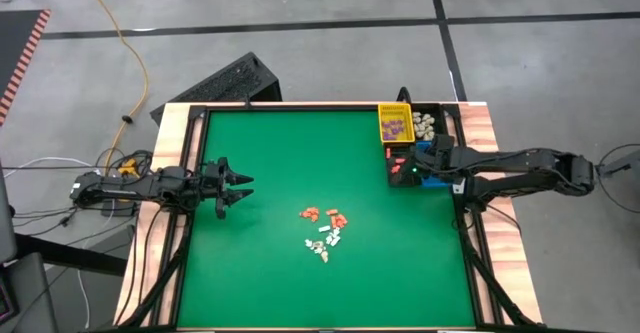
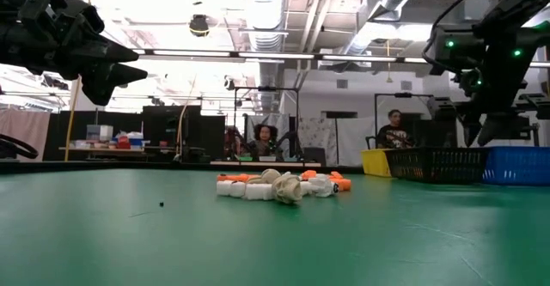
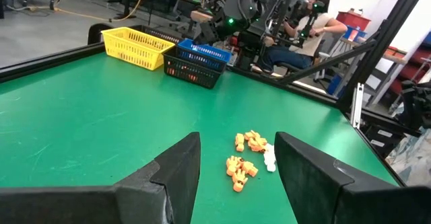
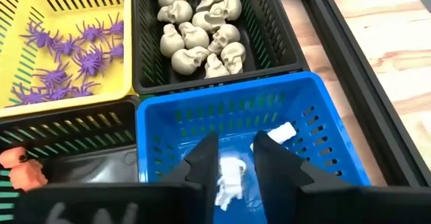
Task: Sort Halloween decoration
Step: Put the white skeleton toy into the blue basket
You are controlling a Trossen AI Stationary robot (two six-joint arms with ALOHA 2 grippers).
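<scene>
The right pincer (image 4: 236, 158) is held over the blue bin (image 4: 168, 126) at the worktop's (image 1: 260, 153) right edge, its fingers slightly parted around nothing, white trinkets (image 4: 231, 177) lying below. Unsorted decorations (image 1: 323, 228) are clustered mid-worktop, with open green all around. The left pincer (image 1: 243, 189) is spread wide near the left edge. Only the right wrist view shows purple spiders (image 4: 71, 59) and skulls (image 4: 199, 32) sorted.

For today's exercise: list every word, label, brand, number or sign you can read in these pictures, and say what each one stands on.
None can be read. The yellow bin, blue bin, black bin and green table bear no lettering. Faint marks on the right tool's housing are too blurred to read.
</scene>
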